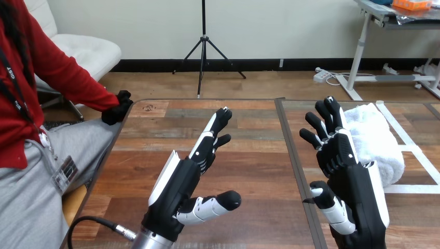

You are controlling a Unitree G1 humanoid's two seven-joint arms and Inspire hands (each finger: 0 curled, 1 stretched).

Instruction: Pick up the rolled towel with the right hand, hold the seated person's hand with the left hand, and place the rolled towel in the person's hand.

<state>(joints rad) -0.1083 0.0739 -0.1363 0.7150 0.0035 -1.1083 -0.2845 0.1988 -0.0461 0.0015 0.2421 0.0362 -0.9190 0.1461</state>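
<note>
White rolled towel [381, 142] lay on table [249, 129] at its right side. Robot's right hand [353, 187] stood just left of towel, partly in front of it, fingers straight and spread, grasping nothing; contact with towel unclear. Robot's left hand [176, 189] hovered over table's middle, fingers extended, released, empty. Seated person's hand [118, 108], red-sleeved, was at table's far left corner, well apart from both.

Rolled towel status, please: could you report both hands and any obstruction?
Left hand open over table. Right hand open beside rolled towel, not gripping. Person's hand at table's left corner. Nothing between.
</note>
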